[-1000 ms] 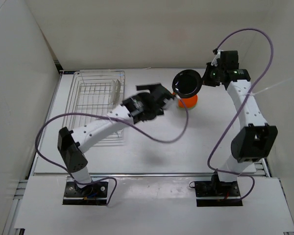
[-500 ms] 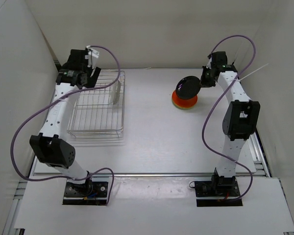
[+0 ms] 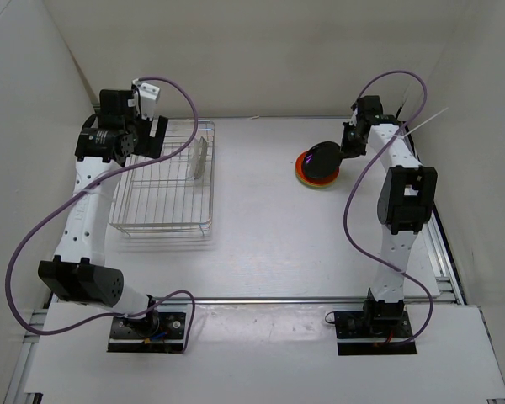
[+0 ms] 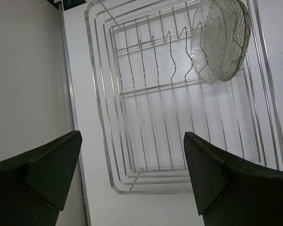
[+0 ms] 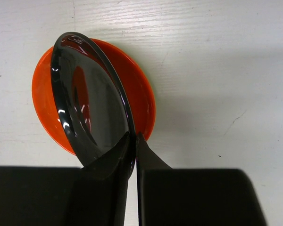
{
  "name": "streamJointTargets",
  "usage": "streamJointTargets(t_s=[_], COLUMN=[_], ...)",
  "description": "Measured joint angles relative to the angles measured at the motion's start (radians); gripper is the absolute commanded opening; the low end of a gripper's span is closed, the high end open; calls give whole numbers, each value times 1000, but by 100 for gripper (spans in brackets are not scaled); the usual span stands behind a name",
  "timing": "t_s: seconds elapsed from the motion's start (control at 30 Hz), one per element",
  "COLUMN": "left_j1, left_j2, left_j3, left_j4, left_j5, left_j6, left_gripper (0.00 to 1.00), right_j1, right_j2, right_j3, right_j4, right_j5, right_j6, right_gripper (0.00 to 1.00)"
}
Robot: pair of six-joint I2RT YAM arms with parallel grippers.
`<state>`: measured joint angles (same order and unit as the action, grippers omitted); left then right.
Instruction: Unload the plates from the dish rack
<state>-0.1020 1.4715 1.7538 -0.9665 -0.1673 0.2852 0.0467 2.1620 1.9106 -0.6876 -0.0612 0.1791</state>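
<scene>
Two clear plates; black plate point(image 5: 89, 113), red-orange plate point(image 5: 142, 103), dish rack point(image 4: 151, 88), one each

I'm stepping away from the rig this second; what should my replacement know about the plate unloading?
Left gripper: open, empty, above the far-left part of the silver wire dish rack.
Right gripper: shut on the rim of the glossy black round plate, held tilted over the red-orange round plate lying on the white table.
Done: red-orange plate out of the rack, black plate out but not released.
Left: set the black plate down, then take out the clear transparent plates standing on edge in the rack.
</scene>
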Motion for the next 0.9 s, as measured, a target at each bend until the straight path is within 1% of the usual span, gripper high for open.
streamJointTargets(t_s=[0.13,0.2,0.27,0.3,0.33,0.37,0.47,0.53,0.57,0.73,0.9], left_j1=[-5,-6,-7,-7,-7,-7,-6,-7,-7,-7,2], left_j2=[0,-1,-5,-7,-7,-7,-7,-7,-6,5,87], left_j3=[6,-1,-21,-35,-48,-69,-105,-124,-129,-133,-121], left_j4=[-19,-20,-19,-19,-19,-18,-16,-7,-4,31,76], left_j5=[4,11,19,24,28,34,48,59,68,127,259], left_j6=[-12,-19,-26,-31,-34,-37,-48,-58,-64,-97,-137], left_gripper=[100,100,100,100,100,100,100,100,100,100,100], right_j1=[0,0,0,0,0,0,0,0,0,0,0], right_j2=[5,5,6,6,6,6,6,6,6,-5,-109], right_j3=[5,8,10,10,10,10,10,10,10,7,-29], right_j4=[-9,-13,-15,-16,-16,-18,-18,-18,-19,-20,-47], right_j5=[-1,-2,-5,-10,-12,-17,-24,-25,-27,-27,-37], right_j6=[-3,-6,-8,-13,-12,-14,-19,-22,-22,-30,-56], right_gripper=[20,30,44,44,47,52,56,66,67,82,83])
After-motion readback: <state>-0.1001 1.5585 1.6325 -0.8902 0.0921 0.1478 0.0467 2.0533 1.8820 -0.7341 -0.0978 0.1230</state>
